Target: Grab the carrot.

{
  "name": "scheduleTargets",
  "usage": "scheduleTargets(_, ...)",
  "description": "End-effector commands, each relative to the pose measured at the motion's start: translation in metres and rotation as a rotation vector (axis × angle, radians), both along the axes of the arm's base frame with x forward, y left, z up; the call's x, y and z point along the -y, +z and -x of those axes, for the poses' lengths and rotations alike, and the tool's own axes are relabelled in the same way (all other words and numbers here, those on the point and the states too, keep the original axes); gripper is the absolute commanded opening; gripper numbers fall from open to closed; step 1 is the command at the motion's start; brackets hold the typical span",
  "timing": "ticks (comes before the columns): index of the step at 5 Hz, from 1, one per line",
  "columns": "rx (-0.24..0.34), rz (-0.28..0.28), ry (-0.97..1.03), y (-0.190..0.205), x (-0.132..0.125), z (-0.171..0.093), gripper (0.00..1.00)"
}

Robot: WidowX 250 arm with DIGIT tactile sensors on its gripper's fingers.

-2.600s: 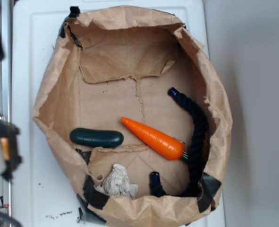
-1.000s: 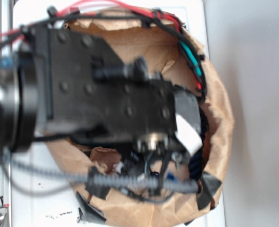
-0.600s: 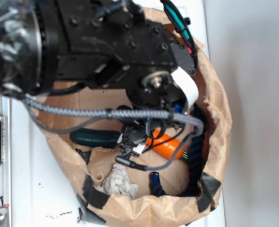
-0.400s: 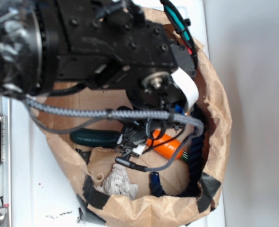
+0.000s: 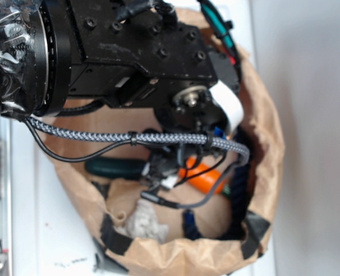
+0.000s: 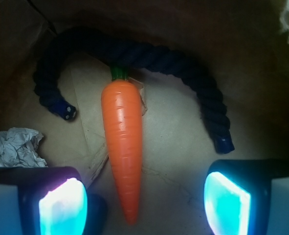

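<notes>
One glossy orange plastic carrot (image 6: 122, 147) lies on the floor of a crumpled brown paper bag (image 5: 267, 144) that sits on the white worktop (image 5: 31, 224). In the wrist view its long axis runs up and down the frame: the green stem end points away from the camera and touches the inner curve of one dark navy rope (image 6: 183, 63), while the tapered tip points toward the camera and ends between the two pads.

The rope arches around the carrot's stem end, its two cut ends hanging down either side of the carrot. One crumpled white wad (image 6: 14, 147) lies left of the carrot, apart from it. One dark green oblong cucumber toy (image 5: 115, 168) shows in the exterior view, on the far side of the arm from the carrot.

The end effector (image 6: 144, 200) is spread wide, its two glowing cyan pads (image 6: 63, 205) flanking the carrot's tip without touching it.
</notes>
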State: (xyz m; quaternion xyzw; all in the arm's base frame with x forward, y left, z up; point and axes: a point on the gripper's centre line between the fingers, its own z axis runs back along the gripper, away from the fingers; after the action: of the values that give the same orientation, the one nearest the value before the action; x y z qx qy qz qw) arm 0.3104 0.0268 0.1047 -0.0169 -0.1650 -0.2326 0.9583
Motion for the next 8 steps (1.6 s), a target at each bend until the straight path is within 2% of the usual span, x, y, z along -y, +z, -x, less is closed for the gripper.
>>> scheduleTargets(1,0.119,-0.039,0.009,-0.001,0.010,0.006,1.00)
scheduleTargets(2,0.125,-0.079,-0.011,-0.018,0.020,0.004,1.00)
scheduleTargets(4,0.104,-0.105,0.003,-0.036,0.021,-0.022,1.00)
scheduleTargets(5,0.076,-0.086,0.012,-0.036,0.021,-0.037,1.00)
scheduleTargets(6,0.093,-0.094,-0.013,-0.037,0.024,-0.032,1.00)
scheduleTargets(8,0.083,-0.130,-0.051,-0.050,0.029,-0.018,1.00)
